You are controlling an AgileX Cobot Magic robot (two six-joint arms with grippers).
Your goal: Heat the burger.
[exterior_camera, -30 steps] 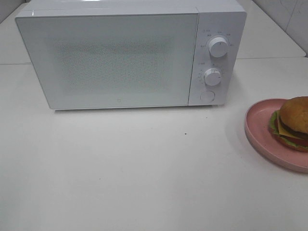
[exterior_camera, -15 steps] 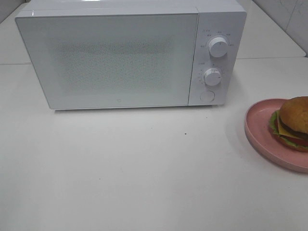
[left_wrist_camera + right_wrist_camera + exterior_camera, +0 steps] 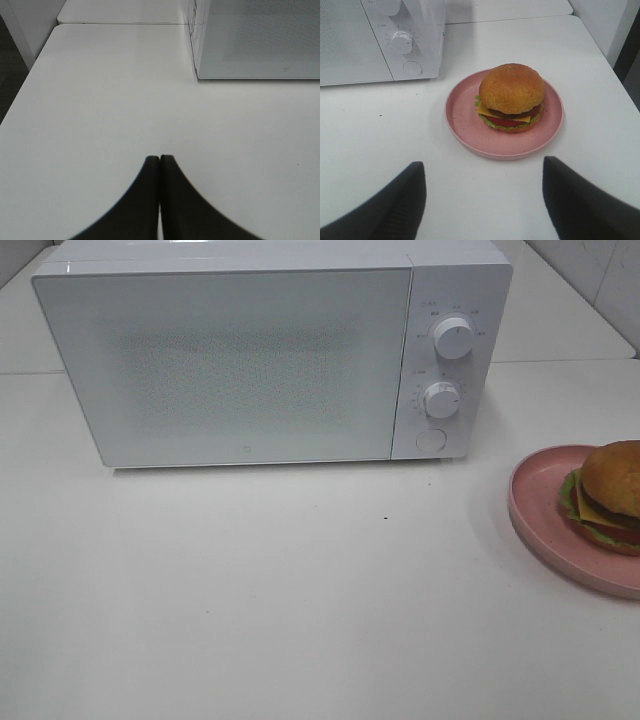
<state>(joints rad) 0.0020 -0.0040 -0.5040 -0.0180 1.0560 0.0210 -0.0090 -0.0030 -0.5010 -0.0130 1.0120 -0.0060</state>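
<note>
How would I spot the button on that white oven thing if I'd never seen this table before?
Start at the big white microwave at the back of the table. Its right end is a narrow control strip with two round knobs, an upper knob and a lower knob. The button sits just under the lower one: flat, plain and round, with no pointer line or markings around it.

The left pincer [image 3: 160, 161] hangs over the bare white counter [image 3: 110, 100], its dark fingers [image 3: 145, 200] pressed together. The white microwave [image 3: 255, 40], door closed, stands well apart.
</note>
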